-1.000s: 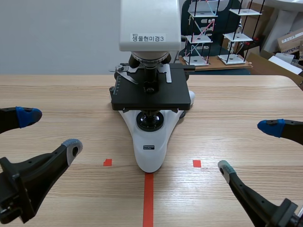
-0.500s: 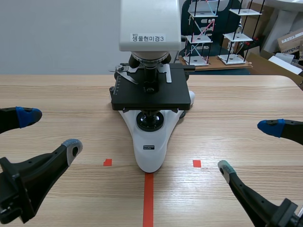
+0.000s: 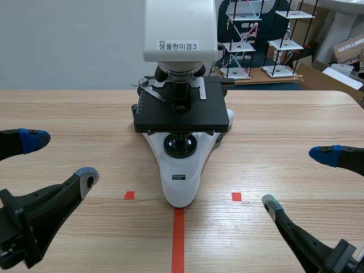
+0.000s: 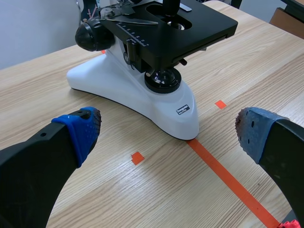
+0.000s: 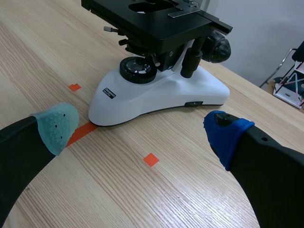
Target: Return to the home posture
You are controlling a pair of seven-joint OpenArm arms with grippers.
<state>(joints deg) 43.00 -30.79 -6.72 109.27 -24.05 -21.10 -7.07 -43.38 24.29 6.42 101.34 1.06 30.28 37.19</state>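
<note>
At lower left and lower right, the left gripper [image 3: 60,158] and right gripper [image 3: 297,177] gaped wide and empty, so settling home well meant steering clear of the central microscope [image 3: 181,170].

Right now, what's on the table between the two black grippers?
The white-based microscope with a black stage stands between the open left gripper and open right gripper; the scene view shows it, touching neither.

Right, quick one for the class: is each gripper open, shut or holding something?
Left gripper: open, holding nothing.
Right gripper: open, holding nothing.
</note>
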